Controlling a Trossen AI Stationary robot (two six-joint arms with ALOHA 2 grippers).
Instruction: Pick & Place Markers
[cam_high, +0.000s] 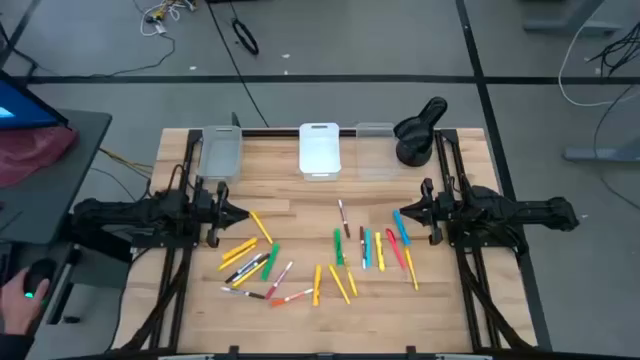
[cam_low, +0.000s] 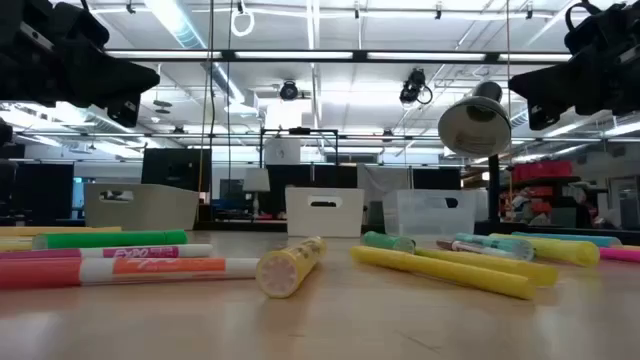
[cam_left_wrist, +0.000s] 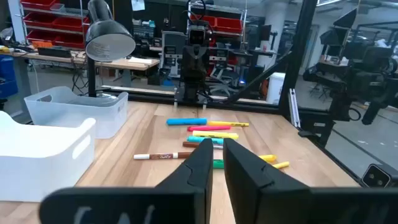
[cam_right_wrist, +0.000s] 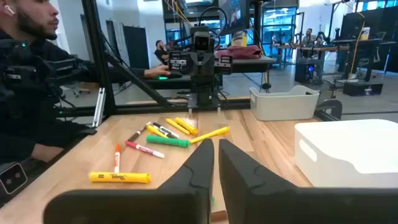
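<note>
The tabletop (cam_high: 300, 215) is pale wood laid in long planks, smooth with a slight sheen, framed by dark metal rails. Scattered over its front half lie the markers (cam_high: 300, 265), slim round plastic sticks with caps, in two loose groups: one nearer the left edge, mostly yellow with green, orange, red and white barrels, and one nearer the right edge, with yellow, green, blue, red and white ones; an exact count is hard to make, but there are roughly two dozen. In the low view a yellow marker (cam_low: 290, 266) points its flat round end at the camera, beside a white marker (cam_low: 150, 268) with an orange printed band. Along the back edge stand three small rectangular plastic bins: a greyish bin (cam_high: 220, 153) towards the left corner, a white bin (cam_high: 320, 150) in the middle with a slot handle, and a clear bin (cam_high: 375, 150) beside it. A black desk lamp (cam_high: 420, 130) with a rounded metal shade stands near the back right corner. The left gripper (cam_high: 243, 214) hangs above the left edge, empty, its two dark angular fingers drawn nearly together. The right gripper (cam_high: 399, 216) hangs above the right edge, likewise empty with fingers almost touching. A person (cam_right_wrist: 31, 74) in dark clothing sits beyond the left side of the table.
</note>
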